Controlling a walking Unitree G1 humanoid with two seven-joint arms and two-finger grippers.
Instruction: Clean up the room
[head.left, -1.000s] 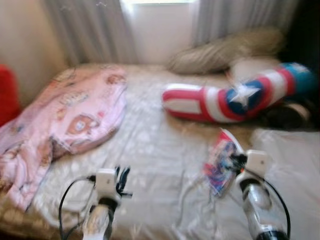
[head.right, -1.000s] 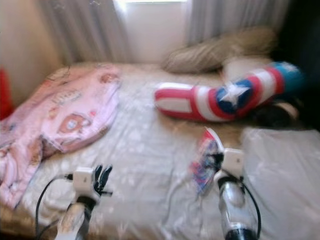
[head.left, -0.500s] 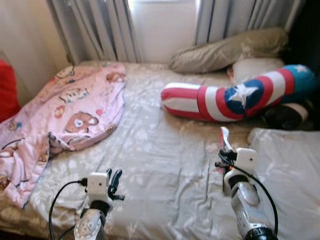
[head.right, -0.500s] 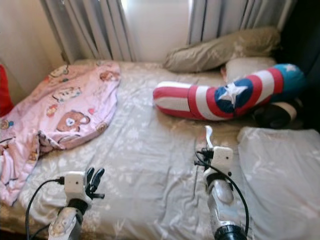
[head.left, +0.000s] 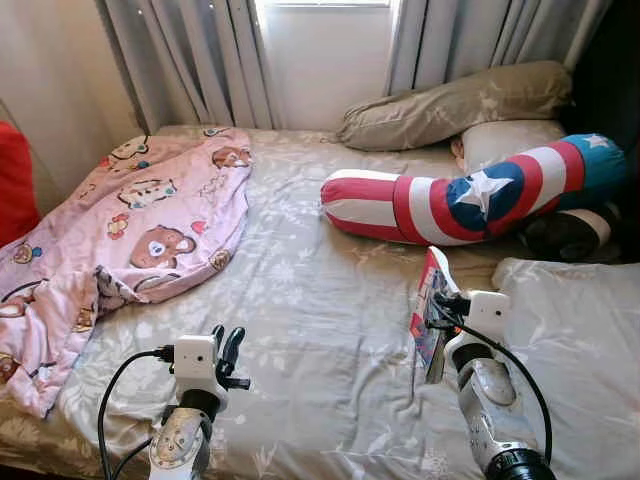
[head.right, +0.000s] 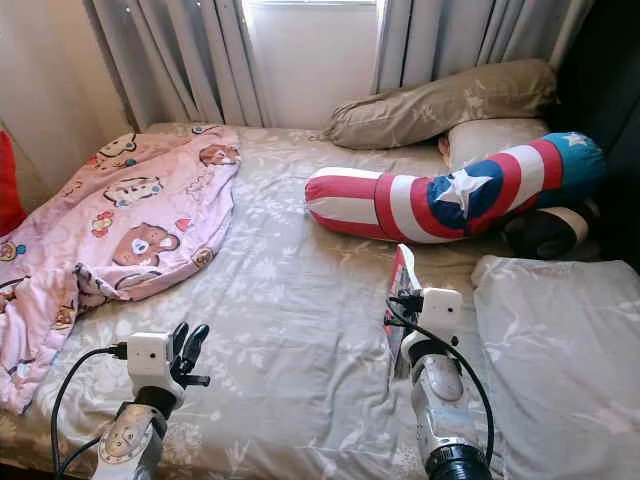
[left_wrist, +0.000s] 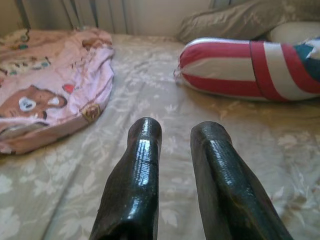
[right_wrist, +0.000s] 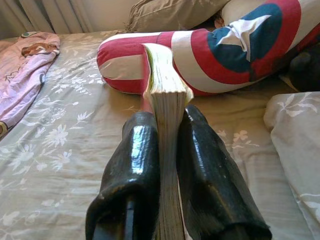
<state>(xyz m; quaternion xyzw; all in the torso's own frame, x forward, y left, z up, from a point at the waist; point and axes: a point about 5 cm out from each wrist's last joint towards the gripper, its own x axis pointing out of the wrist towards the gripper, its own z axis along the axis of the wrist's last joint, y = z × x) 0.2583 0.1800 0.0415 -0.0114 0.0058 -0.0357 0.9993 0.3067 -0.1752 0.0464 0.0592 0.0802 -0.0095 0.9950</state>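
- A thin colourful paperback book (head.left: 431, 305) is clamped edge-on by the right tool (right_wrist: 167, 150), lifted off the floral beige bed (head.left: 310, 300) for tidying.
- The left tool (left_wrist: 175, 165) is held slightly open, empty.

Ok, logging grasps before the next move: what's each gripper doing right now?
Left gripper: open, holding nothing, above the bed.
Right gripper: shut on a book.

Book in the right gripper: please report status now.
Right gripper shut on book, held upright over the bed. Left gripper open, empty, high over the sheet. Pink blanket and striped pillow lie ahead.
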